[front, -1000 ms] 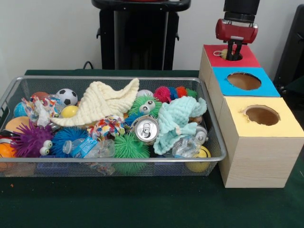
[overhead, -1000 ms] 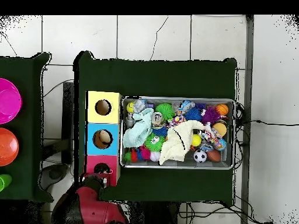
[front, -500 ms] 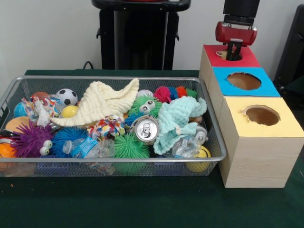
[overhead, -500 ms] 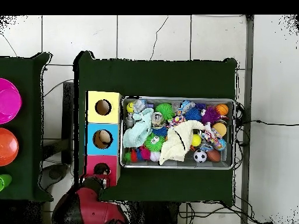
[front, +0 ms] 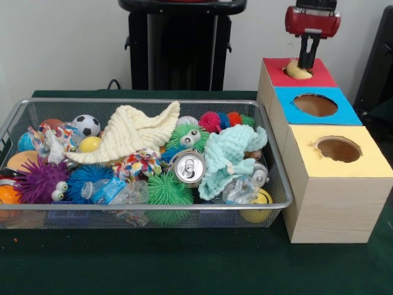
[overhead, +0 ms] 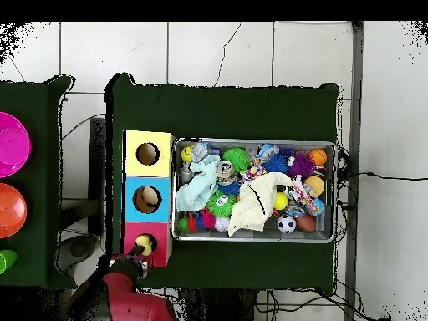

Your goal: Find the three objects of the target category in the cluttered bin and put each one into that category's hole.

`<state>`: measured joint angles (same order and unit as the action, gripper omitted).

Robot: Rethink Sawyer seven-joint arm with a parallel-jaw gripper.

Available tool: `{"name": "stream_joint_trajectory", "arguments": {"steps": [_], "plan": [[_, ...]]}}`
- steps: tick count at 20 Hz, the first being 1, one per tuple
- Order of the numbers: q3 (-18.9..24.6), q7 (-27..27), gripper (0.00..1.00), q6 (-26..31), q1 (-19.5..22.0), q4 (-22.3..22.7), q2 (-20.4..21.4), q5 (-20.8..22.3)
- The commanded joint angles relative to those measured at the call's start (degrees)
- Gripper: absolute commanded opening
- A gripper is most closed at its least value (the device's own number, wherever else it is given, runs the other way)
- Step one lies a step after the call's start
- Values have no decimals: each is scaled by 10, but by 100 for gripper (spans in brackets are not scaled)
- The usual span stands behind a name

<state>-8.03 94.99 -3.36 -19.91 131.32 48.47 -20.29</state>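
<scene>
The end effector (front: 306, 59) hangs just above the red box's hole (front: 297, 69), fingers nearly together, where a yellow ball (front: 296, 71) sits.

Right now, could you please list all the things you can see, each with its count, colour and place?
wire bin: 1, silver, on the green table, full of clutter
box with holes: 1, wooden, tops red, blue and yellow, right of the bin in the front view
yellow ball: 1, sitting in the red hole
cream cloth: 1, on top of the clutter, middle
mint cloth: 1, right part of the bin
drinks can: 1, silver, front middle
soccer ball: 1, black and white, back left
purple spiky ball: 1, with eyes, front left
bowls: pink and orange, on the side table, overhead view
gripper: 1, red and black, above the red hole
</scene>
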Motion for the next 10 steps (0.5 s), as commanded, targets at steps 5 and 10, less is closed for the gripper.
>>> {"name": "stream_joint_trajectory", "arguments": {"steps": [5,10], "plan": [[-38,98,0,221,-5,-32,68,15],[-42,81,0,218,11,-34,74,30]]}}
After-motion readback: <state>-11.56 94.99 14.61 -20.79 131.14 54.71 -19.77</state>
